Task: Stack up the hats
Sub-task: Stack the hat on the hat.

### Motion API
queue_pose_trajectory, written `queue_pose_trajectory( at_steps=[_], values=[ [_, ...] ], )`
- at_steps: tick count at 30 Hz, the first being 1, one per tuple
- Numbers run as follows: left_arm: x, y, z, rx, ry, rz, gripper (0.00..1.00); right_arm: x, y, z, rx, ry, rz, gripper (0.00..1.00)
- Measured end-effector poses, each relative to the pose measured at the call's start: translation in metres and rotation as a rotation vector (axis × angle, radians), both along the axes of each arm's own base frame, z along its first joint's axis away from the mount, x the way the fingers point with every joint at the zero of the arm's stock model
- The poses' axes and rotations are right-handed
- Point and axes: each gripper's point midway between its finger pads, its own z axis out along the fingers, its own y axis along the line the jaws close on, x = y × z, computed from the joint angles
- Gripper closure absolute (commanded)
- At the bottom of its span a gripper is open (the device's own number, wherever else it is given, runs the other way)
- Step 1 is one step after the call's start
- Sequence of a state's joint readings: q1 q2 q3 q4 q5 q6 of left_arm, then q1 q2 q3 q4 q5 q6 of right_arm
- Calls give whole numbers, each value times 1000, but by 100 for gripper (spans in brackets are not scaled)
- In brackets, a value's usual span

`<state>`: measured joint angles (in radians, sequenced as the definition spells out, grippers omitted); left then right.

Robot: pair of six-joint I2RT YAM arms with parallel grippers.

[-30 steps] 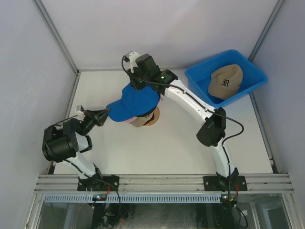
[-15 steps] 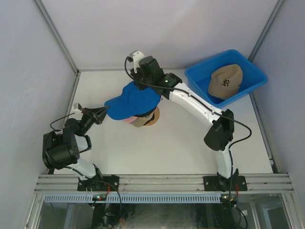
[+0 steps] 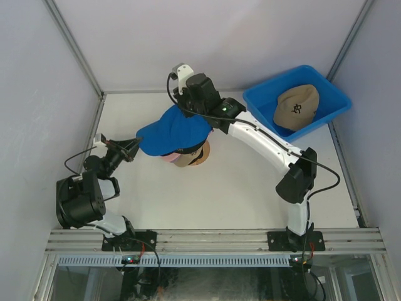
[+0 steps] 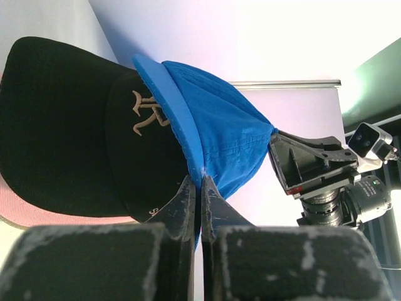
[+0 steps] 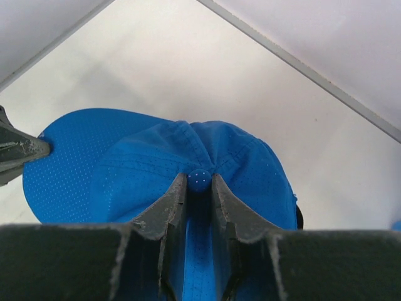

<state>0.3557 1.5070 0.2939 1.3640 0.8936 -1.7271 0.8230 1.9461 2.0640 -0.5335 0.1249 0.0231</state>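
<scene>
blue cap (image 5: 125, 157), perforated fabric, curved brim, over black embroidered cap (image 4: 62, 125)

blue cap (image 3: 175, 129) sits over black cap (image 4: 62, 141) and pink cap (image 4: 28, 212), tan cap (image 3: 296, 107) lies well apart

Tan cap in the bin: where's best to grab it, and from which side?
Pinch the crown of the tan cap from straight above: the dome faces up, likely soft enough to bunch, and the walls of the blue bin block side approaches.
</scene>
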Motion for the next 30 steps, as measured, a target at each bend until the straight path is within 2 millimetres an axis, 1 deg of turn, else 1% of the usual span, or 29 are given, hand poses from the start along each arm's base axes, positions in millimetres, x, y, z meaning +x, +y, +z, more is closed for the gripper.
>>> queue_pose_trajectory(
  at_steps=[6, 9, 16, 18, 23, 30],
  values=[
    [1, 0, -1, -1, 3, -1, 95, -11, 1, -8, -27, 7, 2, 100],
    [3, 1, -3, -3, 9, -2, 92, -15, 4, -8, -34, 2, 5, 100],
    [6, 4, -16, -17, 51, 5, 72, -19, 7, -8, -39, -3, 9, 100],
    [8, 6, -20, -23, 67, 11, 69, -20, 7, -9, -42, -2, 10, 100],
    [11, 10, -29, -36, 97, 29, 64, -23, 8, -11, -50, 4, 14, 100],
    [17, 16, -47, -56, 153, 59, 62, -27, 7, -16, -70, 21, 19, 100]
  ],
)
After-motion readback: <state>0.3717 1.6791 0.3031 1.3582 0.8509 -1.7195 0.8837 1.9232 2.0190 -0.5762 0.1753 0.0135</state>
